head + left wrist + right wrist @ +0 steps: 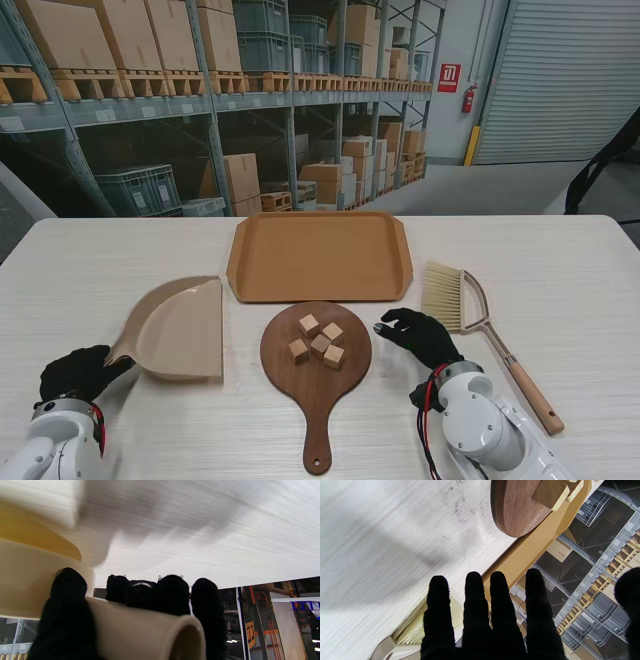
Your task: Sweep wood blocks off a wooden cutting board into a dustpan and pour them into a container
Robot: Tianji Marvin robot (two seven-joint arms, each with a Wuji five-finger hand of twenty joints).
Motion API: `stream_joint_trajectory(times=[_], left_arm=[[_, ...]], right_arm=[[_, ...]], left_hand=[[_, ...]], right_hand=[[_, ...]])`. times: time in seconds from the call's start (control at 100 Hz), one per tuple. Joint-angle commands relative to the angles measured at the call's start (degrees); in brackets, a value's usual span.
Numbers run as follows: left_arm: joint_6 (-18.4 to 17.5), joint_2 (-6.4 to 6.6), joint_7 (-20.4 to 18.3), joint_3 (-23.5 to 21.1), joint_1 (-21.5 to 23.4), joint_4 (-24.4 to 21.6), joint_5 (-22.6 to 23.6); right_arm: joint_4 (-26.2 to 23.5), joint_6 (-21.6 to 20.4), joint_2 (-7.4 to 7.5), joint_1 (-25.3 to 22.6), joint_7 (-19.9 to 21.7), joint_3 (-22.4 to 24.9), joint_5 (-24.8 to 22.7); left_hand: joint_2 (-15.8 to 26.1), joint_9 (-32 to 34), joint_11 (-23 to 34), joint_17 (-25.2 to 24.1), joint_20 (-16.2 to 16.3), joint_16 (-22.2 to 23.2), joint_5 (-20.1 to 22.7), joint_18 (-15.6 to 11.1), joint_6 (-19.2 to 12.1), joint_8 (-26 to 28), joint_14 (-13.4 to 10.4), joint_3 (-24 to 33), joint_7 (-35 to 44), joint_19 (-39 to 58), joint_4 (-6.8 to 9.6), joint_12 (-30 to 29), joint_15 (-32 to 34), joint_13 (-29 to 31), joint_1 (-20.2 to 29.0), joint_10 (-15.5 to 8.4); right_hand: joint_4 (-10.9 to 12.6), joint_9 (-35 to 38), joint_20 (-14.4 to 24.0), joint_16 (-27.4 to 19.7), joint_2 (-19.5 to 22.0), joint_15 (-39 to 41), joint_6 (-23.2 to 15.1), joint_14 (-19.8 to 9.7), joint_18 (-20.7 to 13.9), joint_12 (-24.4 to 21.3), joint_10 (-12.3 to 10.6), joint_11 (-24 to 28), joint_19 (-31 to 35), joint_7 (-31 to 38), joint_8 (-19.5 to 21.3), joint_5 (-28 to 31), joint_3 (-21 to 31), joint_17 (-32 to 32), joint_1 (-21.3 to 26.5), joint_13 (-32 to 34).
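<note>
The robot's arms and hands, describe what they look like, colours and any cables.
Both hands, left hand and right hand, are five-fingered and covered in fuzzy black gloves. The forearms are rounded, glossy white-grey shells. A red ring or cable shows at the left wrist; red and black cables loop beside the right wrist.

Two rounded white-grey arm housings, left hand (75, 373) and right hand (420, 336) both in fuzzy black five-finger gloves, red bands at the wrists, thin red and black cables looping beside the right wrist
</note>
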Motion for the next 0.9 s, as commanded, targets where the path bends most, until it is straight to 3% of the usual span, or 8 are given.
stream_joint_trajectory(times=[0.0,0.4,0.64,0.89], left_arm=[[-0.4,-0.02,0.0,-0.7,1.4,-1.2,0.4],[-4.4,-0.59,3.7,-4.8,8.5,-6.9,2.6],[-6.4,-0.6,4.3,-4.6,11.3,-8.9,3.3],[-6.8,-0.55,4.2,-2.6,11.4,-8.7,2.5]], right_arm=[[0.0,0.1,-0.04,-0.4,0.8,-0.2,0.0],[-0.2,-0.4,0.03,-0.6,0.5,0.1,-0.6],[-1.1,-0.8,0.16,-1.4,0.4,1.0,-1.5],[-1.2,-1.1,0.09,-1.7,-0.3,1.4,-1.9]], left_hand=[[13.9,4.6,8.0,0.4,2.1,0.5,2.9,1.9,2.0,2.4,-7.5,2.9,4.4,3.0,1.22,2.6,2.8,6.4,8.3,-8.6],[13.7,4.7,8.3,0.5,2.1,0.4,2.9,1.6,2.0,3.3,-7.9,3.0,4.4,3.1,1.38,2.4,3.0,6.6,8.5,-8.9],[13.6,4.8,8.3,0.5,2.1,0.3,3.0,1.3,1.9,3.6,-8.2,3.0,4.3,3.2,1.43,2.4,2.9,6.6,8.4,-9.1],[13.6,4.7,8.3,0.5,2.0,0.3,2.9,1.1,1.8,3.8,-8.3,2.9,4.2,3.2,1.44,2.3,2.9,6.5,8.3,-9.2]], right_hand=[[0.6,1.4,1.1,0.9,1.0,1.3,0.2,0.2,2.3,0.6,-0.2,1.2,1.7,0.5,0.4,1.0,-1.8,0.3,1.5,1.8],[0.6,1.4,0.9,0.9,1.1,1.3,0.2,0.2,2.3,0.6,-0.2,1.2,1.9,0.5,0.5,1.0,-1.8,0.3,1.7,1.8],[0.6,1.4,0.8,0.9,1.2,1.3,0.2,0.2,2.3,0.6,-0.2,1.2,2.0,0.5,0.5,1.0,-1.7,0.3,1.8,1.8],[0.7,1.4,0.7,0.9,1.1,1.4,0.2,0.2,2.3,0.6,-0.1,1.2,2.1,0.5,0.5,1.1,-1.7,0.3,1.9,1.8]])
